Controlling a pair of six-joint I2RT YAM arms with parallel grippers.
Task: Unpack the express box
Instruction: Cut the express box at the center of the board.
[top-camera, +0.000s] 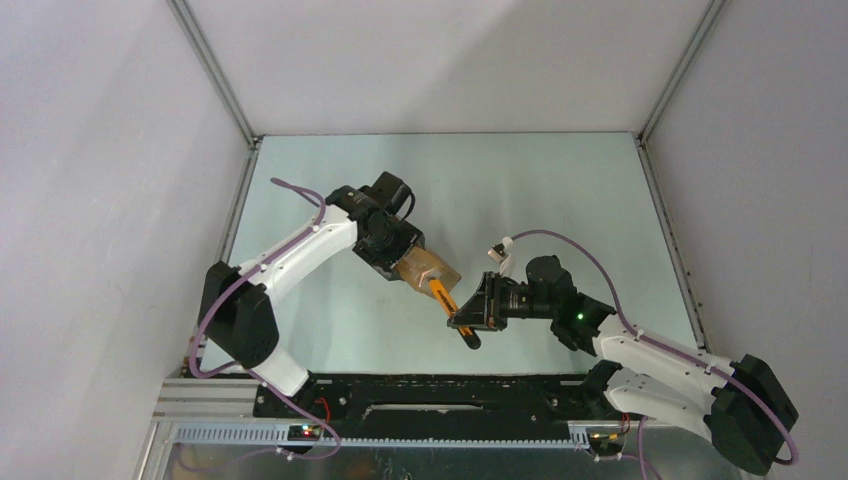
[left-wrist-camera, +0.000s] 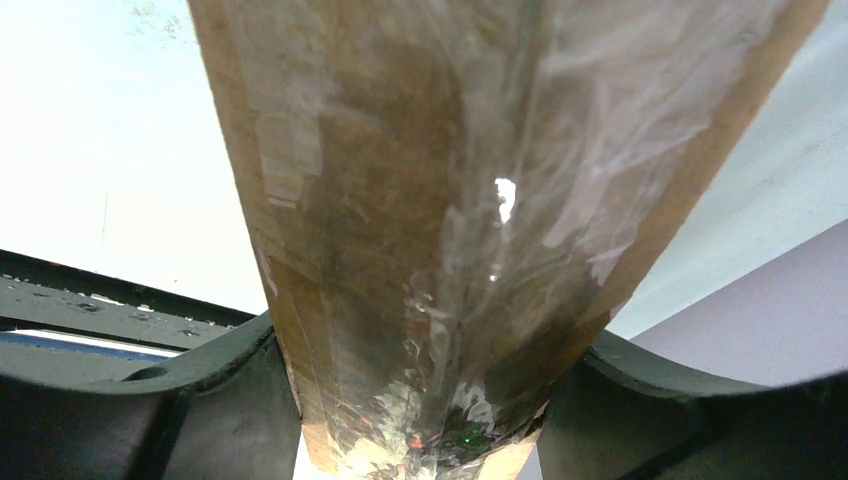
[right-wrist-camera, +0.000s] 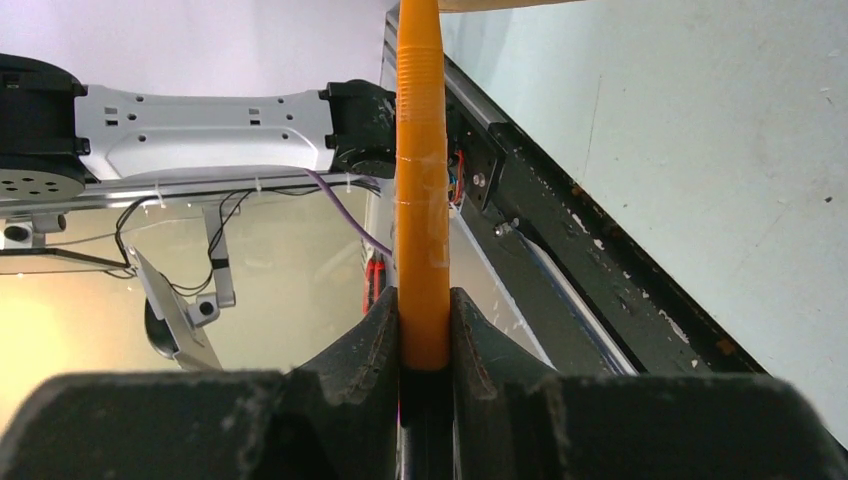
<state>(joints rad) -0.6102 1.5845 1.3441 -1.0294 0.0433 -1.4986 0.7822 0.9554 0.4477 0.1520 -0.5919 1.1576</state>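
Holding the box (top-camera: 432, 268) near the middle of the surface (top-camera: 560, 190), a little toward the near edge, the left tool (top-camera: 408, 258) has its two fingers clamped on opposite sides of the cardboard. The box fills the gap between them in the left wrist view. It looks tilted and raised off the surface, though the overhead view does not settle whether a corner rests down. The grip reads as a brace: it turns a side covered in shiny clear tape (left-wrist-camera: 470, 230) toward the other arm and stops the box sliding when pressed.

The right tool (top-camera: 470, 314) is closed narrow around the orange knife (top-camera: 443, 296), gripping low on the handle so most of its length juts out ahead of the fingers. The knife points away from the near edge, and its far end reaches the box's near side. Whether the blade is out or biting into the tape is too small to tell.

I judge the task to be early: the box looks sealed and the seam is about to be slit. The next move calls for a shallow, steady draw along the tape, since a deep push could knock the box from its grip.
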